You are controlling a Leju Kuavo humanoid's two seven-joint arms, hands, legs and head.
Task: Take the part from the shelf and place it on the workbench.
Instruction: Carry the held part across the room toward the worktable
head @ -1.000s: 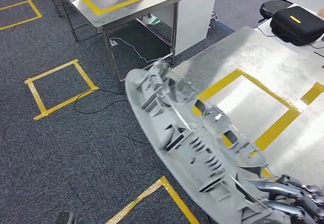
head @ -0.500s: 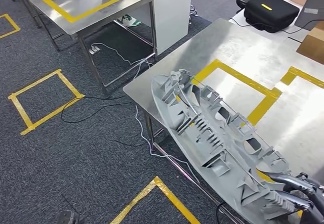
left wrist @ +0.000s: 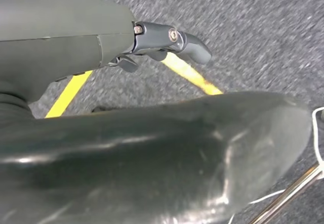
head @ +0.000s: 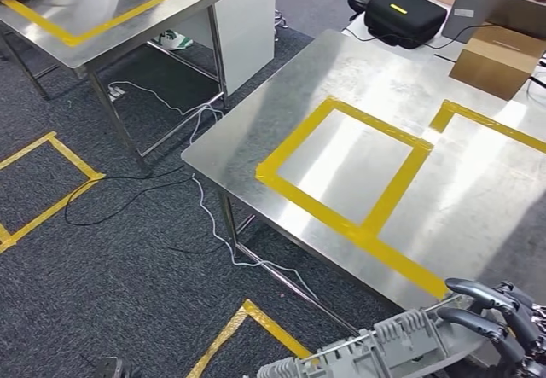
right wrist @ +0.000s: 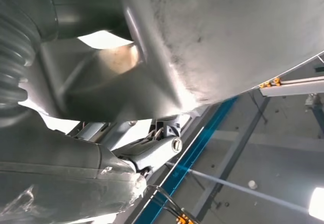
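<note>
Since the earlier frames the whole head view has shifted, so the camera has moved. The workbench [head: 412, 79] now shows both yellow tape rectangles [head: 345, 169], and the grey part [head: 380, 348], which lay across the middle of the view half a second ago, now sits low at the bottom edge.

Part: off the workbench's near edge, over the carpet [head: 116, 276], ribbed face up.

Right hand [head: 499, 318]: fingers curled over the part's right end, clamped on it.

Left hand [left wrist: 168, 39]: clear of the part, over the carpet.

Far edge: black case [head: 404, 13], cardboard box [head: 496, 58].
</note>
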